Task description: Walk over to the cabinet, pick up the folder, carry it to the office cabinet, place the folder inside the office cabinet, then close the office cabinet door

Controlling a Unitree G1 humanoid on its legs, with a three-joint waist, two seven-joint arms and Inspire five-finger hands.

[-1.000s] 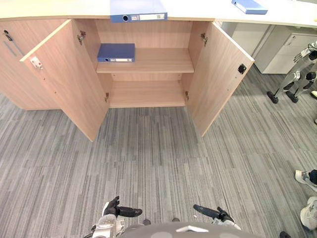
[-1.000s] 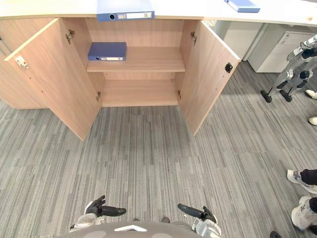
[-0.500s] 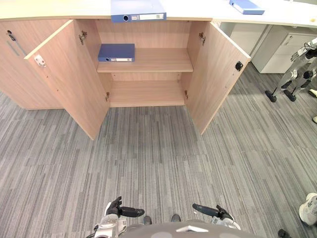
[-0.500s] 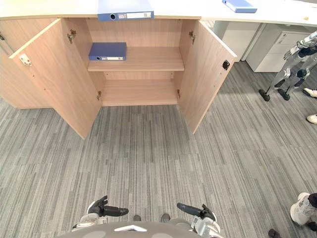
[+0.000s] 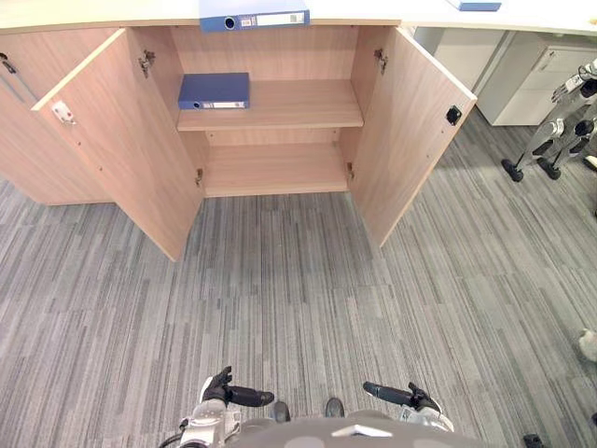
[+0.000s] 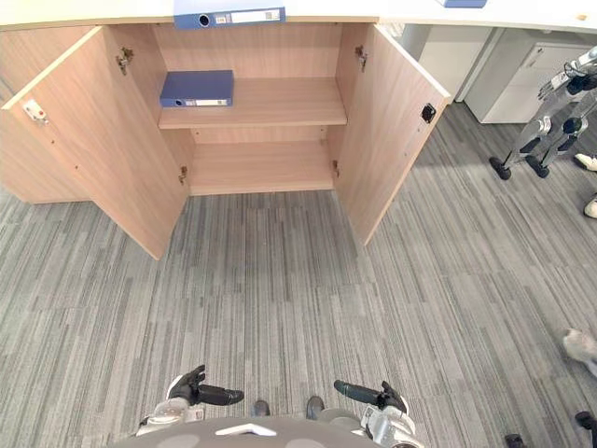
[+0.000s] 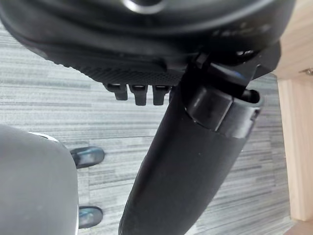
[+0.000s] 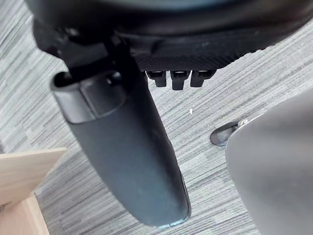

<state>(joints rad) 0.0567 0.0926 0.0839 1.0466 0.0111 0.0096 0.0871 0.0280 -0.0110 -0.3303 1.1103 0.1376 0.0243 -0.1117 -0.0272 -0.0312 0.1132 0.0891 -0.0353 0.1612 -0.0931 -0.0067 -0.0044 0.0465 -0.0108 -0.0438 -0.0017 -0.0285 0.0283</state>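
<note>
The cabinet (image 5: 280,51) stands open at the far side, well apart from the robot, with grey floor (image 5: 280,280) between. One folder (image 5: 215,91) lies flat on the left part of the upper shelf (image 5: 298,105). A second folder (image 5: 252,16) lies on the desk (image 5: 93,9) above, its spine at the front edge. The left robot hand (image 5: 227,392) and the right robot hand (image 5: 406,399) hang low at the near edge, fingers relaxed and empty.

I judge the step in hand to be the walk to the cabinet. To do it well, go straight along the middle line between the left door (image 5: 121,140) and the right door (image 5: 410,131). Both doors swing out toward the robot, so the arms should stay close to the body. Stop just before the door edges, where the shelf and the doors are within reach.
</note>
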